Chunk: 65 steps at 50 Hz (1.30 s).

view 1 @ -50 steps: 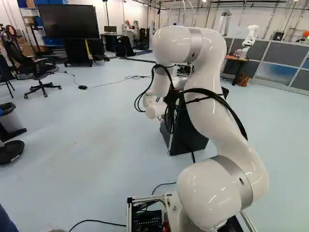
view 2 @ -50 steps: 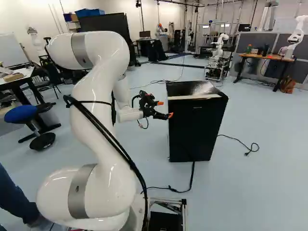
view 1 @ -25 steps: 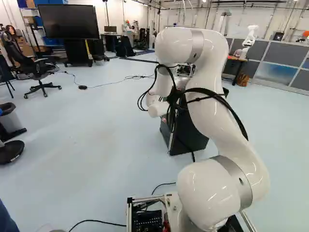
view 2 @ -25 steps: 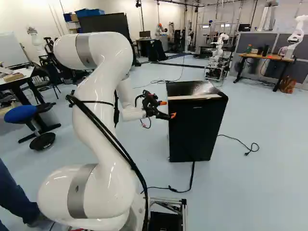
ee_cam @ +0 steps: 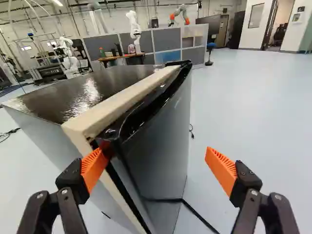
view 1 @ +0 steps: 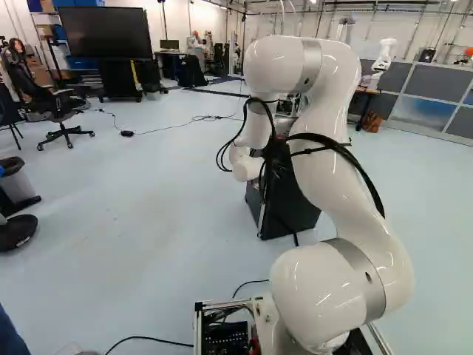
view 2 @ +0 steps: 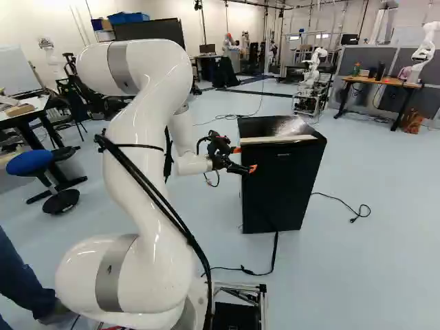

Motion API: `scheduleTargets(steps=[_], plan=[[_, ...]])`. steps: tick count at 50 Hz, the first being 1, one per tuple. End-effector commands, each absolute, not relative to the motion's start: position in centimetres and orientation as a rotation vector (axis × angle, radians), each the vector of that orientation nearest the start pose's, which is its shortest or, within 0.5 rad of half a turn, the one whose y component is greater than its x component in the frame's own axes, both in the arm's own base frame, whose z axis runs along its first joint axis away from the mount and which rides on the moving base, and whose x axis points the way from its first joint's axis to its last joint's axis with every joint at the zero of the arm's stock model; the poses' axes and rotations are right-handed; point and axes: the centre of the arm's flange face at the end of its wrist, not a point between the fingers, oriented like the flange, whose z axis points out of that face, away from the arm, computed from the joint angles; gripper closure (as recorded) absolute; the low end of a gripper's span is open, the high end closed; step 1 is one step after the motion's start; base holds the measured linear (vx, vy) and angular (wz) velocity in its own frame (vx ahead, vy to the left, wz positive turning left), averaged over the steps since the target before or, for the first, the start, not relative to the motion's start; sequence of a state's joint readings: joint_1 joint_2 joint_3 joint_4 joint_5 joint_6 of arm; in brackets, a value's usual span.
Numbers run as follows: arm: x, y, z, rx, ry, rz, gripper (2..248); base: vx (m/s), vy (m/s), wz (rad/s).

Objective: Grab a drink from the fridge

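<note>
Wrist view puts our gripper (ee_cam: 157,165) nearest, fingers spread wide, pinching nothing. One pad (ee_cam: 92,170) is at the near edge of the door (ee_cam: 163,141), though we can't tell whether it touches; the other hangs out past the door's face. The door looks closed on the fridge (view 2: 282,179), so we judge that opening it is the step in hand. Next we need to work that pad into the seam and swing the door out without dragging the fridge. No drink shows; we take it to be inside. Beyond stand a desk (ee_cam: 122,58) and another robot (ee_cam: 134,29).
</note>
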State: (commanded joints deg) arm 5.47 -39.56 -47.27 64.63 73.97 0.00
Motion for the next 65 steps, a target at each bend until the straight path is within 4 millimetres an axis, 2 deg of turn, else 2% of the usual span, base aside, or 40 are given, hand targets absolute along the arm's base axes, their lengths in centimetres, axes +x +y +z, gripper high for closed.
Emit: scheduleTargets(steps=[13, 37, 54, 65], plan=[[47.8, -4.1, 24.5, 1.781, -1.124, 1.493, 3, -0.001, -0.001, -0.002], [42.8, -4.4, 25.0, 1.798, -1.104, 1.425, 3, 0.000, 0.000, 0.000], [38.7, -3.7, 25.3, 1.827, -1.069, 1.385, 3, 0.000, 0.000, 0.000], [36.7, -2.4, 25.5, 1.862, -1.029, 1.380, 3, 0.000, 0.000, 0.000]])
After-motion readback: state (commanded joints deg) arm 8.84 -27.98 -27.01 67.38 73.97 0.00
